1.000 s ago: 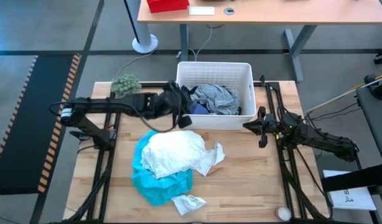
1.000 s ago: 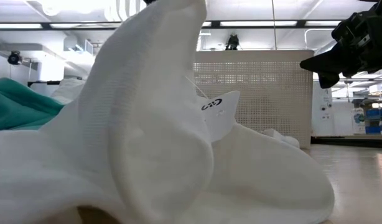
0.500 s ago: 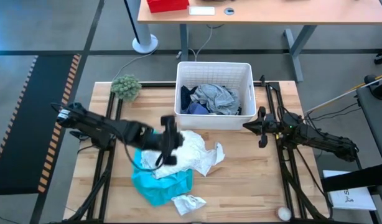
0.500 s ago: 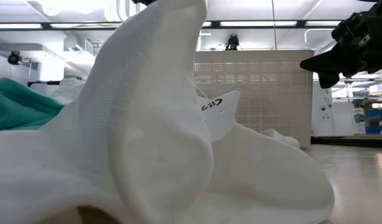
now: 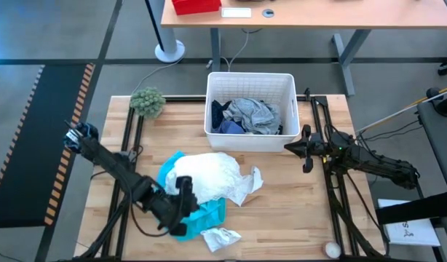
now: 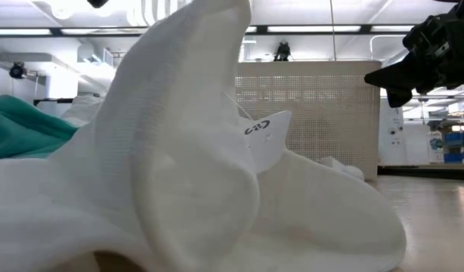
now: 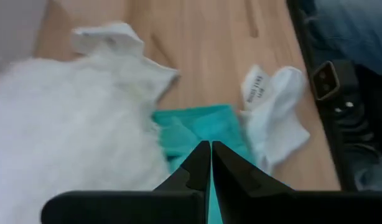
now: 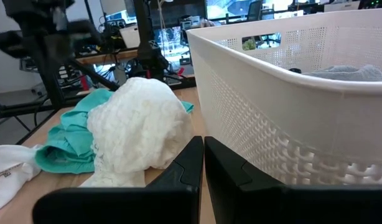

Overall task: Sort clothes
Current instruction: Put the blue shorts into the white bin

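A fluffy white garment (image 5: 205, 175) lies mid-table, resting partly on a turquoise garment (image 5: 202, 217). A small white sock (image 5: 220, 236) lies by the near edge and fills the low view (image 6: 179, 151). Grey (image 5: 252, 113) and navy (image 5: 223, 125) clothes sit inside the white bin (image 5: 250, 76). My left gripper (image 5: 186, 206) is shut and slants down over the turquoise garment (image 7: 197, 127), at the white garment's near left side; I see no touch. My right gripper (image 5: 305, 149) waits shut and level beside the bin's right wall (image 8: 290, 118).
A fuzzy green ball (image 5: 147, 100) sits at the far left corner. Dark frame rails (image 5: 125, 182) run along both sides of the table. A small pale round thing (image 5: 331, 249) lies at the near right. Bare wood shows right of the white garment (image 5: 289, 204).
My left gripper has swung from the bin's near left corner toward the table's near edge and down. It passed over the white garment and now tips down over the turquoise one. The clothes on the table have not moved.
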You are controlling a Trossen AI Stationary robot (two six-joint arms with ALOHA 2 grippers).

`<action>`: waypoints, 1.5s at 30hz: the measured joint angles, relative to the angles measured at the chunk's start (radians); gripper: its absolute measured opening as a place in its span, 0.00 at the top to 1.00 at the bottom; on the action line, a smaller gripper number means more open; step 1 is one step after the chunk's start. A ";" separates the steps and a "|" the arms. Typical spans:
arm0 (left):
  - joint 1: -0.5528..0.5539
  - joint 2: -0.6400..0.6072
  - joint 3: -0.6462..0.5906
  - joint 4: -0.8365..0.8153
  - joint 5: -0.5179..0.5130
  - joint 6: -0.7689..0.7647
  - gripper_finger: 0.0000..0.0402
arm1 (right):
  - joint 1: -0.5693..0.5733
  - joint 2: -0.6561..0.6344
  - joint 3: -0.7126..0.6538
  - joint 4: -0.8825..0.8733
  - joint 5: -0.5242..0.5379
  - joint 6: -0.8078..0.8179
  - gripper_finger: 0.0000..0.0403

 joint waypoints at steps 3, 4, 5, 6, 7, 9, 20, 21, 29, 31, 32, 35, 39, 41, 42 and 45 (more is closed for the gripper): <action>-0.037 0.001 -0.065 0.111 0.000 -0.031 0.99 | 0.000 0.000 0.000 0.000 0.000 0.000 1.00; -0.045 0.001 -0.086 0.155 0.000 -0.034 0.99 | 0.000 0.000 0.000 0.000 0.000 0.000 1.00; -0.050 0.001 -0.106 0.192 0.000 -0.036 0.99 | 0.000 0.000 0.000 0.000 0.000 0.000 1.00; -0.054 0.002 -0.124 0.215 0.000 -0.037 1.00 | 0.000 0.000 0.000 0.000 0.000 0.000 1.00; -0.056 0.003 -0.141 0.231 0.000 -0.038 1.00 | 0.000 0.000 0.000 0.000 0.000 0.000 1.00; -0.055 0.003 -0.158 0.238 -0.007 -0.063 0.99 | 0.000 0.000 0.000 0.000 0.000 0.000 1.00; -0.090 0.017 -0.163 0.186 0.046 -0.182 0.77 | 0.000 0.000 0.000 0.000 0.000 0.000 1.00; -0.099 0.024 -0.163 0.169 0.050 -0.194 0.74 | 0.000 0.000 0.000 0.000 0.000 0.000 1.00; -0.157 0.094 -0.163 0.078 0.052 -0.305 0.49 | 0.000 0.000 0.000 0.000 0.000 0.000 1.00; -0.163 0.114 -0.163 0.055 0.051 -0.336 0.43 | 0.000 0.000 0.000 0.000 0.000 0.000 1.00; -0.165 0.126 -0.163 0.041 0.053 -0.354 0.41 | 0.000 0.000 0.000 0.000 0.000 0.000 1.00; -0.167 0.162 -0.163 0.008 0.077 -0.393 0.34 | 0.000 0.000 0.000 0.000 0.000 0.000 1.00; -0.170 0.220 -0.163 0.008 0.121 -0.416 0.27 | 0.000 0.000 0.000 0.000 0.000 0.000 1.00; -0.172 0.245 -0.163 0.013 0.140 -0.421 0.25 | 0.000 0.000 0.000 0.000 0.000 0.000 1.00; -0.174 0.258 -0.163 0.014 0.142 -0.423 0.24 | 0.000 0.000 0.000 0.000 0.000 0.000 1.00; -0.177 0.298 -0.162 0.014 0.149 -0.438 0.22 | 0.000 0.000 0.000 0.000 0.000 0.000 1.00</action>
